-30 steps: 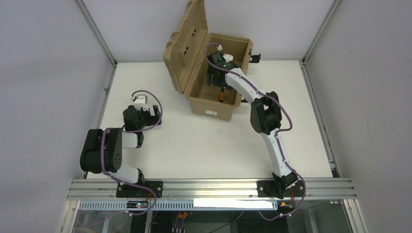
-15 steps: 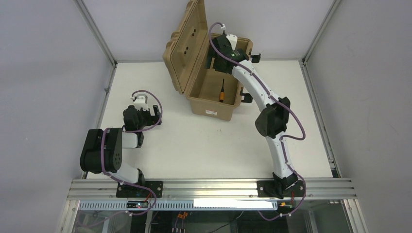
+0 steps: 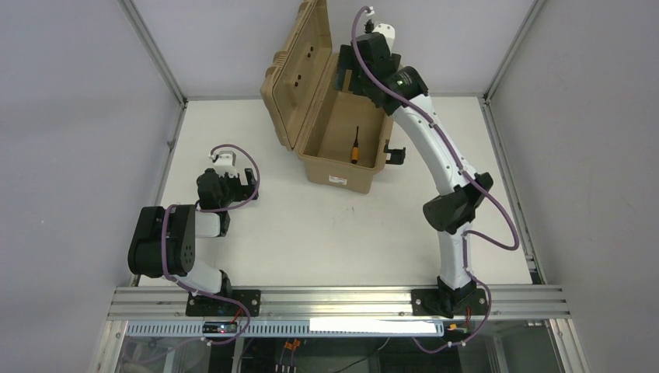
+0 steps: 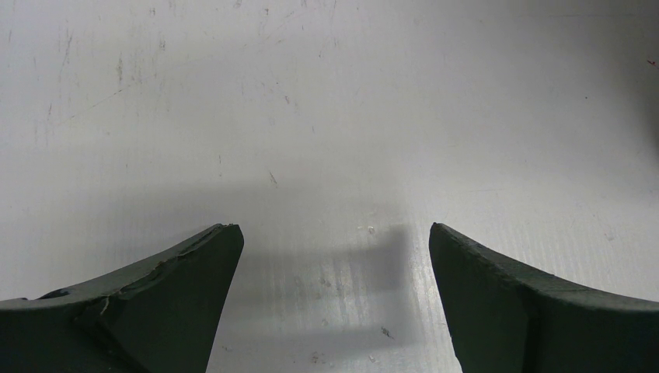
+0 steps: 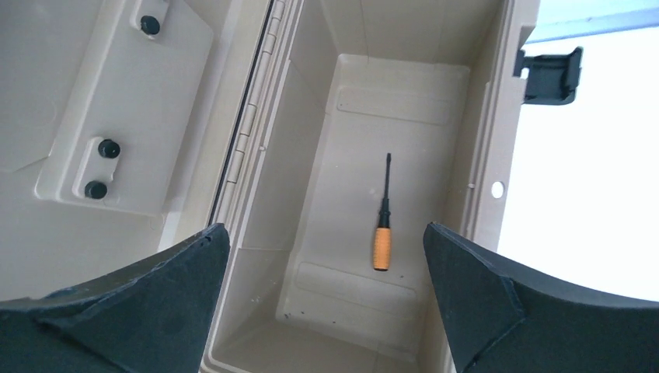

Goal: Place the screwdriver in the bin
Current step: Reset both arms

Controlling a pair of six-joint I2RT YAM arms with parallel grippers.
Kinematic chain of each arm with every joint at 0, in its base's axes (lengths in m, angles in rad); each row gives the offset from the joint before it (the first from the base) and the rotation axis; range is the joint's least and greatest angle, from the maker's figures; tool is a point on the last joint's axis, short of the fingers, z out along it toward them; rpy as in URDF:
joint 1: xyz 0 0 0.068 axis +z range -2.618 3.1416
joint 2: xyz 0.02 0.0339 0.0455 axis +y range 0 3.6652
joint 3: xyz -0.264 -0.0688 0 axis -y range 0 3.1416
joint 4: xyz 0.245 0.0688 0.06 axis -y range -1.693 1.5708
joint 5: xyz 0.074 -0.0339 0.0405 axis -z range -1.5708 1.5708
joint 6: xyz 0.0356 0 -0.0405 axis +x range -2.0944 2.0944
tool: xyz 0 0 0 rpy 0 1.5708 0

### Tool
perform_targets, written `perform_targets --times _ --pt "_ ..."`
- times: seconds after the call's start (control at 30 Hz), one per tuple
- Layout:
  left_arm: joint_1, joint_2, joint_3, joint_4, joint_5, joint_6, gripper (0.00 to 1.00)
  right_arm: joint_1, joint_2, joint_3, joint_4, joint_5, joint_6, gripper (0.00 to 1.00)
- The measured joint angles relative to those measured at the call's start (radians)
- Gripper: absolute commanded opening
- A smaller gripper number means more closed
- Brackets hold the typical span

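Your screwdriver (image 5: 382,217) is lying flat on the floor of the bin (image 5: 486,148), orange handle toward the front wall, so I'd call the drop done. The right gripper (image 5: 325,228) hovers above the case, jaws spread wide with nothing between them. To pull out, go straight up first and only then swing back toward you (the open lid (image 3: 295,78) stands right beside the wrist, and a black latch (image 5: 550,74) sticks out on the other side). The left gripper (image 4: 334,229) is spread open too, empty, low over the table (image 4: 311,93). I'd leave it parked.
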Motion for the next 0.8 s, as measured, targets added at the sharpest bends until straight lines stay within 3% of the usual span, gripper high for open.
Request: perform_targets --times 0.33,0.8 --pt "0.0 0.0 0.0 0.0 0.0 0.0 0.99 -0.058 -0.224 -0.219 0.065 -0.062 -0.17 0.99" --pt "0.0 0.0 0.0 0.0 0.0 0.0 0.99 -0.404 -0.491 -0.503 0.129 -0.329 -0.294 0.99"
